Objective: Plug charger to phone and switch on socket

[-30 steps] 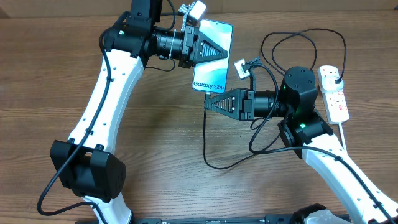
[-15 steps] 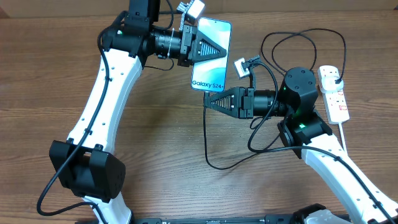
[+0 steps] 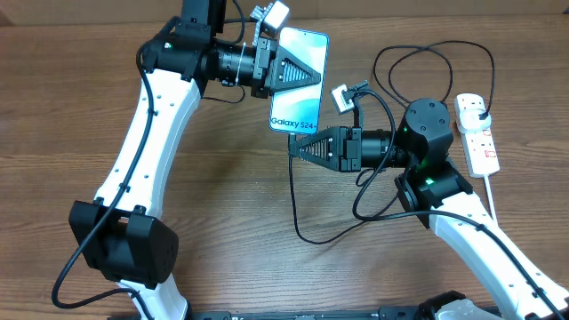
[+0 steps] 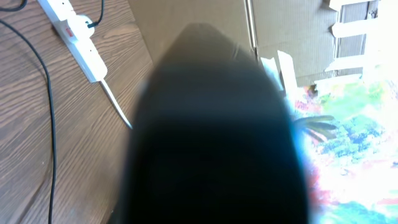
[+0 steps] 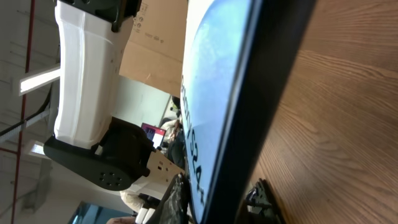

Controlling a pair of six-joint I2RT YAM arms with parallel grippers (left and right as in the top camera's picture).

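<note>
The phone, light blue screen up with "Galaxy S24" at its near end, is held above the table, my left gripper shut on its side. Just below that end, my right gripper is shut on the tip of the charger, a thin black cable that loops over the table to a plug in the socket. The right wrist view shows the phone edge-on, close in front. A dark blur fills the left wrist view, with the socket at its upper left.
The socket's thick white cord runs down the right side of the wooden table. More black cable loops behind the right arm. Cardboard boxes stand beyond the table.
The left gripper has carried the phone slightly to the left. The right gripper with the charger tip has followed it left, staying just below the phone's near end.
</note>
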